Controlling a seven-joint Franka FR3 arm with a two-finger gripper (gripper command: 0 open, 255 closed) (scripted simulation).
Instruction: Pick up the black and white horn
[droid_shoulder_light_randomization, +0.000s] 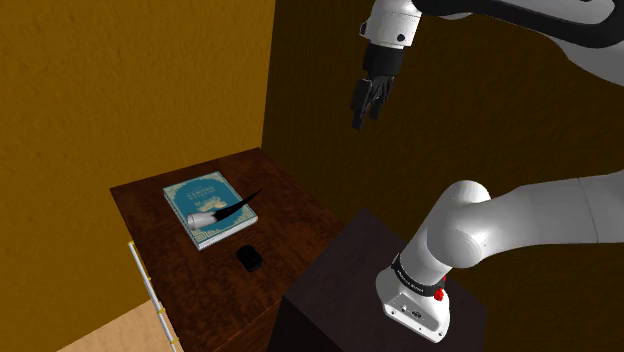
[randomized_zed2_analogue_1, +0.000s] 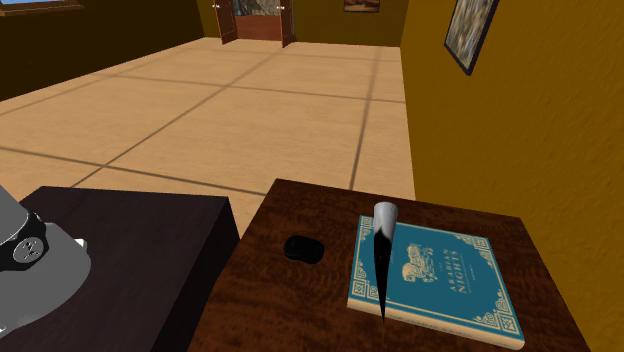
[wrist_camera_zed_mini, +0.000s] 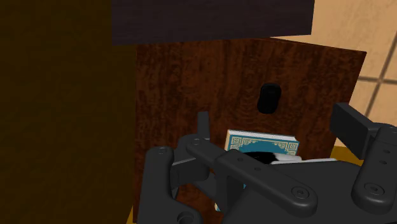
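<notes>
On the book (droid_shoulder_light_randomization: 195, 192), horn (droid_shoulder_light_randomization: 228, 209), well apart from fingers (droid_shoulder_light_randomization: 358, 113)

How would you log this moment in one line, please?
gripper open, raised clear of table | horn lying on blue book, ungrasped | black object beside book

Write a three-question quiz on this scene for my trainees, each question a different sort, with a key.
1. True or false: the gripper holds the horn.
2. The horn lies on: A) the floor, B) the book, C) the stand.
3. Fill in: the small black object sits on the ___ beside the book.
Key: 1 false; 2 B; 3 table.
</notes>
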